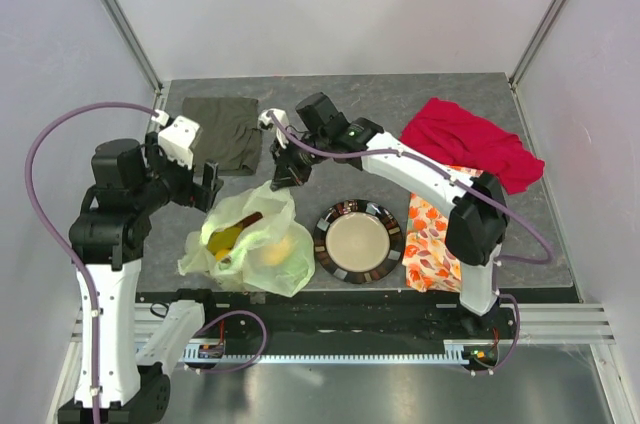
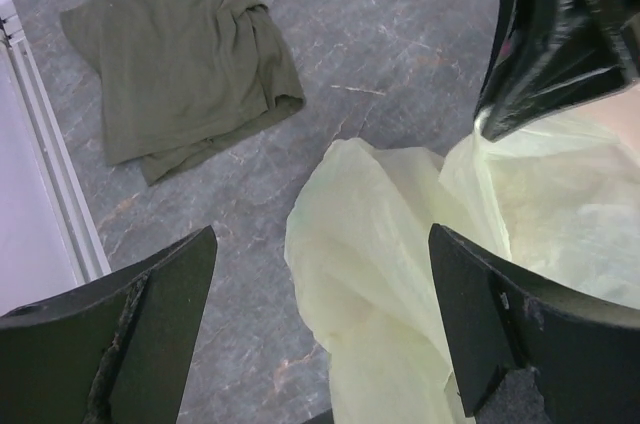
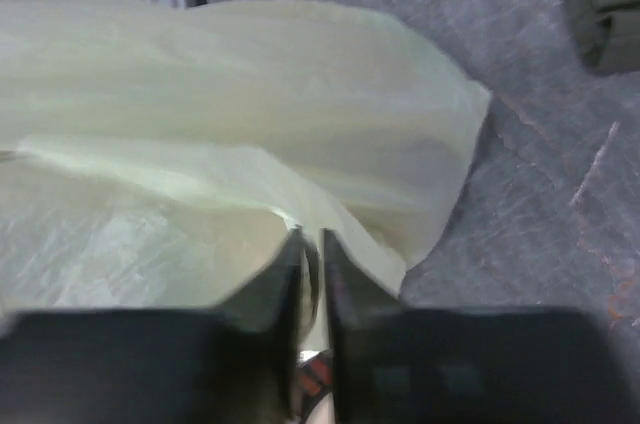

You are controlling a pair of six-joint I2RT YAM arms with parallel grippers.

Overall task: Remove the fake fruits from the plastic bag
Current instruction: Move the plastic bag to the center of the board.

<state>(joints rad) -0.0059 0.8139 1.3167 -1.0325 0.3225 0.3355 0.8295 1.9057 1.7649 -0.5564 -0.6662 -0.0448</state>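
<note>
The pale yellow-green plastic bag (image 1: 252, 241) lies at the table's front left, with fake fruits showing dimly through it: a yellow lemon (image 1: 277, 250), a yellow-green piece (image 1: 225, 240) and a dark brown one (image 1: 246, 223). My right gripper (image 1: 286, 177) is shut on the bag's far top edge; in the right wrist view its jaws (image 3: 312, 244) pinch a fold of the bag (image 3: 250, 164). My left gripper (image 1: 207, 187) is open at the bag's left upper edge; in the left wrist view (image 2: 320, 329) a twisted part of the bag (image 2: 370, 244) lies between the fingers, untouched.
An olive-grey folded cloth (image 1: 222, 132) lies behind the left gripper and shows in the left wrist view (image 2: 180, 64). A dark-rimmed plate (image 1: 358, 242) sits right of the bag. An orange-flowered cloth (image 1: 432, 239) and a red cloth (image 1: 470, 139) lie to the right.
</note>
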